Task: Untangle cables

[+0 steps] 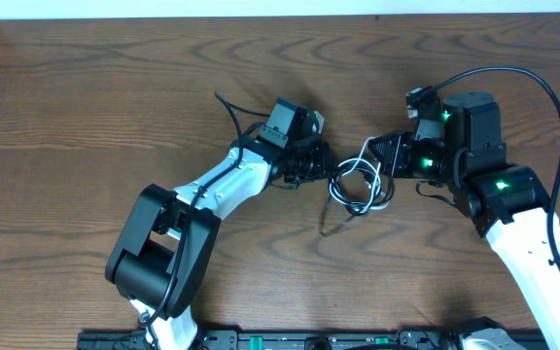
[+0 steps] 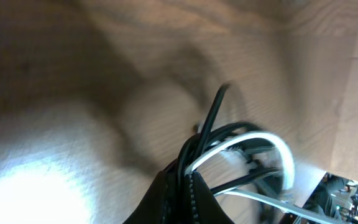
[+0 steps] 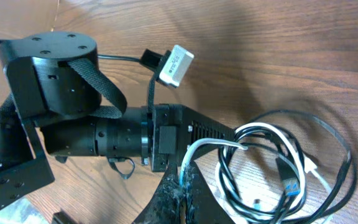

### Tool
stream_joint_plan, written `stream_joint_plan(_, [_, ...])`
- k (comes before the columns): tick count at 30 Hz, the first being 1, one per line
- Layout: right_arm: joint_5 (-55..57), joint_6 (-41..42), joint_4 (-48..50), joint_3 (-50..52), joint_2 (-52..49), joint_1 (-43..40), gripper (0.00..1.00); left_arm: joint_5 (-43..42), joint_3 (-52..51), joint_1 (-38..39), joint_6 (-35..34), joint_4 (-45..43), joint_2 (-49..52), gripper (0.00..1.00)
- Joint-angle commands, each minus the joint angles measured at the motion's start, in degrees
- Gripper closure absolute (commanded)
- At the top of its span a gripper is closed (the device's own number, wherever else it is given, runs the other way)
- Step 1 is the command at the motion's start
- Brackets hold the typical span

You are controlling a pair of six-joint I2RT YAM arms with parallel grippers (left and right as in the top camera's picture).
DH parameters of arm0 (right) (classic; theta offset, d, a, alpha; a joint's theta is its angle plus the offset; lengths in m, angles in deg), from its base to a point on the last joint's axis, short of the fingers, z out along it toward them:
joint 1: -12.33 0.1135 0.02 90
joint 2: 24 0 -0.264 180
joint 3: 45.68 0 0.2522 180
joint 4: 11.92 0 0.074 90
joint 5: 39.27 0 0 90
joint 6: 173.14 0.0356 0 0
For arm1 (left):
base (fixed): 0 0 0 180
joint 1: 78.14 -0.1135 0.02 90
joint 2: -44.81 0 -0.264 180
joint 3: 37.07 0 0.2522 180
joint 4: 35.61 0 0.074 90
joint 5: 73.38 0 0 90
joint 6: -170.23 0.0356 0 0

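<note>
A thin black cable (image 1: 342, 183) and a thin white cable (image 1: 366, 153) hang coiled together above the wooden table between my two grippers. My left gripper (image 1: 321, 173) is shut on the left side of the coil; in the left wrist view its jaws (image 2: 185, 180) pinch black strands (image 2: 211, 118) and a white strand (image 2: 272, 144). My right gripper (image 1: 385, 156) is shut on the white cable; in the right wrist view its jaws (image 3: 184, 180) clamp the white cable (image 3: 211, 144) beside the black loops (image 3: 328, 134). A blue-tipped plug (image 3: 289, 180) lies inside the coil.
The wooden table (image 1: 86, 117) stretches to the left and back. The left arm's thick black cable (image 1: 229, 112) arcs behind it, and the right arm's thick black cable (image 1: 542, 87) loops over that arm. A black rail (image 1: 309, 340) runs along the front edge.
</note>
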Motion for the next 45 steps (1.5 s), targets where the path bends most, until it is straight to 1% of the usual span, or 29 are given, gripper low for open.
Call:
stream_joint_plan(1, [2.8,0.3,-1.6,-0.5,0.5,0.0,0.99,-0.6,-0.5,-0.4,0.2,-3.0,-1.0,0.93])
stream_joint_plan(7, [7.6,0.1,-4.7,-0.2,0.4,0.0,0.99,-1.2,-0.5,-0.4,3.3,-6.4,-7.6,0.93])
stream_joint_plan(9, [7.6,-0.1,-4.7,0.1,0.1,0.0,0.99,-1.2,-0.5,-0.4,4.5,-6.6,-10.2,0.93])
stream_joint_plan(17, [5.4,-0.1,-4.7,1.2,-5.2,0.1,0.99,-1.2,-0.5,-0.4,4.5,-6.4,-18.9,0.93])
stream_joint_plan(19, [4.7,-0.4,-4.2,1.2,-7.3,0.2,0.89,-1.1,-0.5,-0.4,4.5,-6.3,-20.3,0.92])
stream_joint_plan(23, [1.2,-3.3,-1.9,1.2,-8.5,0.2,0.55,-0.7,-0.5,-1.4,4.5,-5.5,-20.4,0.93])
stream_joint_plan(25, [0.5,-3.5,-0.8,1.2,-8.4,0.2,0.45,0.0,-0.5,-2.1,4.7,-4.0,-20.3,0.93])
stream_joint_plan(30, [1.9,-3.3,-0.4,1.2,-8.4,0.2,0.35,7.8,-0.5,-2.9,7.2,3.9,-20.3,0.92])
stream_joint_plan(32, [3.3,-2.2,-0.5,1.2,-8.4,0.2,0.33,12.0,-0.5,-2.9,7.6,7.7,-20.3,0.87])
stream_joint_plan(34, [4.6,-1.3,-0.4,1.2,-8.4,0.2,0.33,15.4,-0.5,-2.9,7.7,11.4,-20.1,0.69])
stream_joint_plan(35, [4.7,-1.3,-0.4,1.2,-8.4,0.2,0.33,16.1,-0.5,-2.9,9.2,13.1,-19.6,0.62])
stream_joint_plan(38, [4.7,-1.4,-0.4,1.2,-8.4,0.2,0.33,16.1,-0.5,-2.9,13.1,14.1,-17.0,0.57])
stream_joint_plan(41, [4.7,-1.4,-0.4,1.2,-8.4,0.2,0.33,16.6,-0.5,-2.9,16.9,13.2,-13.5,0.56])
stream_joint_plan(42, [4.8,-1.4,-0.6,1.2,-8.4,0.2,0.33,18.8,-0.5,-2.9,17.8,12.8,-11.5,0.56])
stream_joint_plan(45, [4.8,-2.0,-1.1,1.2,-8.4,0.2,0.32,21.5,-0.5,-2.9,20.6,11.8,-7.8,0.53])
